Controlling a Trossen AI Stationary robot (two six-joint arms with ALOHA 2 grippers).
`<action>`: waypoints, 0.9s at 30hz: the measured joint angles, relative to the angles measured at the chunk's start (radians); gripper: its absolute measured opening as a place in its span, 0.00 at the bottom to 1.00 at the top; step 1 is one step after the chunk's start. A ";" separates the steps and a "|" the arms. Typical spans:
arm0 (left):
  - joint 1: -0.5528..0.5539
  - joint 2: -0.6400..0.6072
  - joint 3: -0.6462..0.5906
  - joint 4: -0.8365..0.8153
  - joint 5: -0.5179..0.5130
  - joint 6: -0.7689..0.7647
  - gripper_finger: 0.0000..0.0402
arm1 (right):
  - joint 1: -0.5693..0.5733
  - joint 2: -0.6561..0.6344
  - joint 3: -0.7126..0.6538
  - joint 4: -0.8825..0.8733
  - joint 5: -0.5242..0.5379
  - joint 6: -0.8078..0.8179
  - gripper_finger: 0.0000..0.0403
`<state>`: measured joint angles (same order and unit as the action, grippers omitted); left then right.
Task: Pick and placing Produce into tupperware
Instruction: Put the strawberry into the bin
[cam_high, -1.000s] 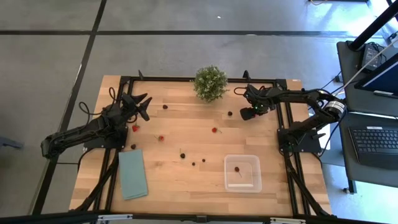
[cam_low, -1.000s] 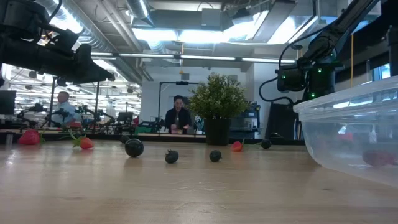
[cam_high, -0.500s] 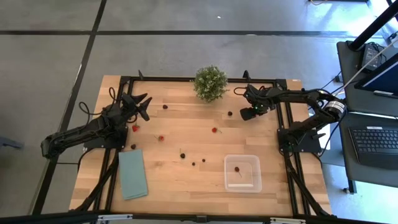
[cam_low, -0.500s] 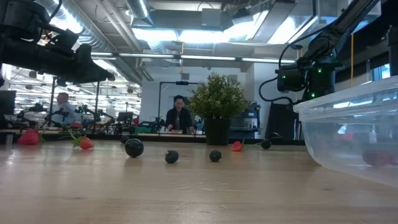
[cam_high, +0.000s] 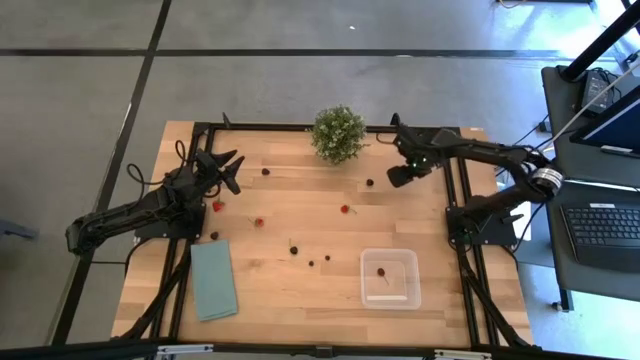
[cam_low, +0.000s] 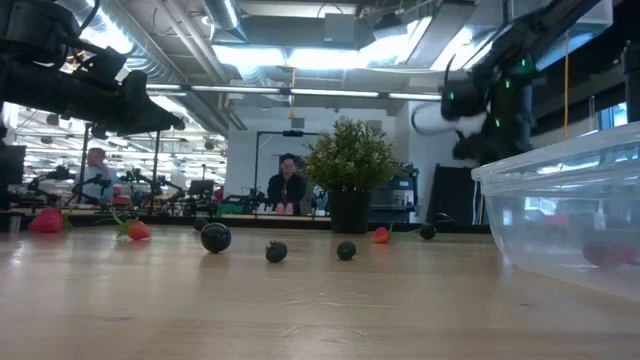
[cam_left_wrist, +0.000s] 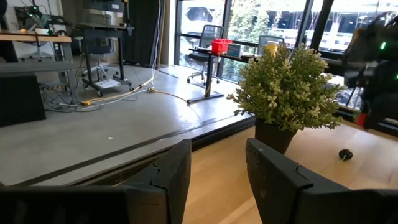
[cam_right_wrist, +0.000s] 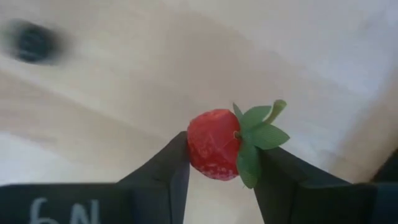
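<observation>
Tabletop (cam_high: 300, 215): potted plant (cam_high: 338, 133) beside right end effector (cam_high: 397, 177).

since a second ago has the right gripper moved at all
Yes. The right gripper, shut on a strawberry, has risen in the low view and, seen from above, swung slightly closer to the potted plant.

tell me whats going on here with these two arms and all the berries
The right gripper is shut on a red strawberry with green leaves, held above the table's far right part, near the potted plant. The clear tupperware at the near right already holds one piece. Other red and dark berries lie scattered on the wood. The left gripper waits open and empty at the far left side, beyond the teal cloth.
</observation>
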<state>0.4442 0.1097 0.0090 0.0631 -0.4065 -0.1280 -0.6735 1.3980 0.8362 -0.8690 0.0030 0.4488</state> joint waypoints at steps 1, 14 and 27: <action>0.000 0.000 0.000 0.000 0.000 0.000 0.36 | 0.003 -0.020 0.021 -0.007 -0.023 -0.014 0.36; 0.000 0.000 0.000 0.000 0.000 0.008 0.36 | 0.292 -0.214 0.261 -0.118 -0.416 -0.212 0.36; 0.000 0.000 0.000 0.000 0.000 0.008 0.36 | 0.881 -0.086 0.336 -0.124 -0.233 0.239 0.35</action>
<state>0.4441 0.1098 0.0086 0.0631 -0.4065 -0.1204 0.2079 1.3121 1.1722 -0.9932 -0.2298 0.6882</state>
